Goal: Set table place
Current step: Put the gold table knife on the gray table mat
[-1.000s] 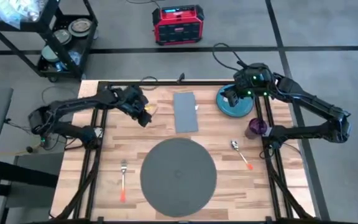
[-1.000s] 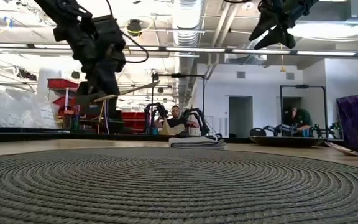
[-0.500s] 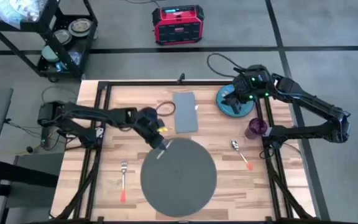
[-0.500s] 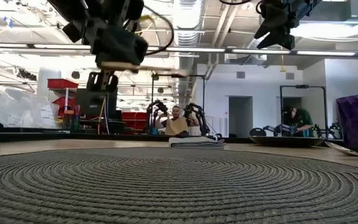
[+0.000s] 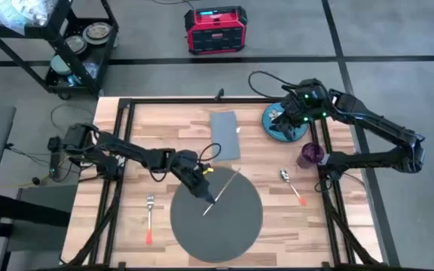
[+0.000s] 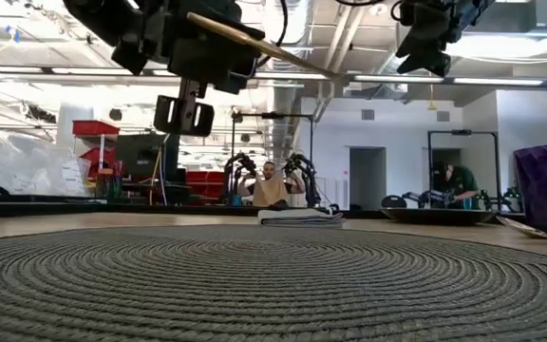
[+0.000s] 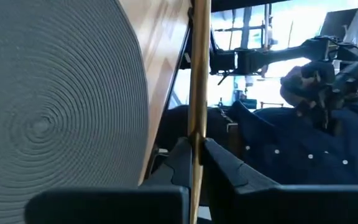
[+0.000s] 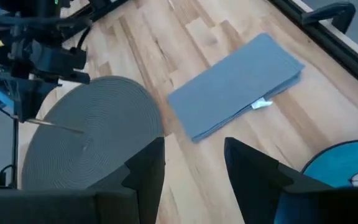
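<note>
The round dark grey placemat (image 5: 217,218) lies on the near middle of the wood table (image 5: 277,218). My left gripper (image 5: 208,194) hangs over the mat's far left part, shut on a thin tan stick (image 5: 228,184), which also shows in the low view as the stick (image 6: 273,49) high above the mat (image 6: 273,285). My right gripper (image 5: 281,119) stands open over the teal plate (image 5: 288,132) at the far right, with nothing between its fingers (image 8: 148,168). My left gripper pinches the stick's shaft (image 7: 197,124) between its two fingers (image 7: 219,158), partway along its length and nearer its near end. The arm reaches in from the table's left, and the fingers lie across the stick. The stick is lifted clear of the mat and tilted.
A folded grey napkin (image 5: 225,135) lies at the far middle. A purple cup (image 5: 310,155) and a spoon (image 5: 292,184) sit right of the mat, and a fork (image 5: 150,218) lies left of it. Black frame bars (image 5: 119,196) run along both sides.
My left gripper has carried the stick from the far left of the table toward the near right, until it stands over the mat's far left part. It has turned on the way, so the stick now points diagonally across the mat.
</note>
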Robot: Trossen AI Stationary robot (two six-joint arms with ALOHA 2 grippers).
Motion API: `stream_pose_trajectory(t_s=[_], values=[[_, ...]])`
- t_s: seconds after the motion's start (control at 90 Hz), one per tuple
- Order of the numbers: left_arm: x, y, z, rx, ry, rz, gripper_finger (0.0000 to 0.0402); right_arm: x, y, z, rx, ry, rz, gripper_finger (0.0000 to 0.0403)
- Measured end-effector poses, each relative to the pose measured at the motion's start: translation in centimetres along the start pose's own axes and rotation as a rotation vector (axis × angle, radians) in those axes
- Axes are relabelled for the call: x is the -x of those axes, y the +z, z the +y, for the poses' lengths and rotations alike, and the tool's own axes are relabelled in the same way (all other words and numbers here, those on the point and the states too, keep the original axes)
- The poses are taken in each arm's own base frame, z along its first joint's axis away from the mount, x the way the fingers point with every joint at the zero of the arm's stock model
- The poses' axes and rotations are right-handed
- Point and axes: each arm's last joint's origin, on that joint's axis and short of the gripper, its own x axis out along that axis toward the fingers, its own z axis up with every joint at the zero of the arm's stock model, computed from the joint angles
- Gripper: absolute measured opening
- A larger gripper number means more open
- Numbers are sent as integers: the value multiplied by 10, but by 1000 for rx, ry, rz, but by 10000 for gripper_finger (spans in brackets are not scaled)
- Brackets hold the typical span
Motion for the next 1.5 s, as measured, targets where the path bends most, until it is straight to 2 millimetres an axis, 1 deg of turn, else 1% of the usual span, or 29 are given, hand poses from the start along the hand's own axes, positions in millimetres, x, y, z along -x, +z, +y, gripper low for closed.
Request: stream_pose_trajectory(t_s=[0.111,0.311,0.444,0.6,0.7,0.767,0.822,0.889,0.933,0.989,1.067,1.1,1.133,1.211,1.244,1.289,1.389,1.422,1.5], values=[[-4,-1,-2,-3,-5,6,0,0,0,0,0,17,5,155],[-8,1,-19,-43,-44,-3,0,1,5,5,-19,164,-36,155],[-8,3,-24,-79,-46,-30,0,2,10,8,-27,239,-71,155],[-8,2,-22,-67,-22,-29,0,2,11,9,-21,255,-85,155],[-9,-3,-11,15,103,20,0,2,11,9,-28,255,-82,155],[-9,-8,-6,25,163,49,0,2,11,9,-28,254,-82,155],[-11,-8,-10,-18,124,44,0,2,11,9,-30,255,-82,155],[-12,-4,-24,-110,-8,18,0,2,11,9,-30,255,-82,155],[-10,-2,-30,-106,-47,7,0,2,11,9,-30,255,-82,155],[-9,-1,-24,-42,8,22,0,3,11,9,-30,255,-82,155],[-9,-7,-4,47,159,65,0,3,11,9,-29,252,-85,155],[-9,-10,1,65,196,82,0,3,11,9,-28,252,-86,155],[-10,-10,-1,49,181,82,0,3,11,9,-28,252,-86,155],[-11,-6,-19,-46,46,48,0,3,11,9,-29,252,-85,155],[-10,-5,-23,-55,29,41,0,3,11,9,-28,252,-86,155],[-8,-5,-20,-31,56,46,0,3,11,9,-28,252,-87,155],[-11,-8,-4,19,151,68,0,3,12,9,-24,253,-97,155],[-12,-7,-4,11,143,59,0,3,13,9,-31,254,-101,155],[-10,-4,-16,-46,69,29,0,3,13,9,-43,256,-99,155]])
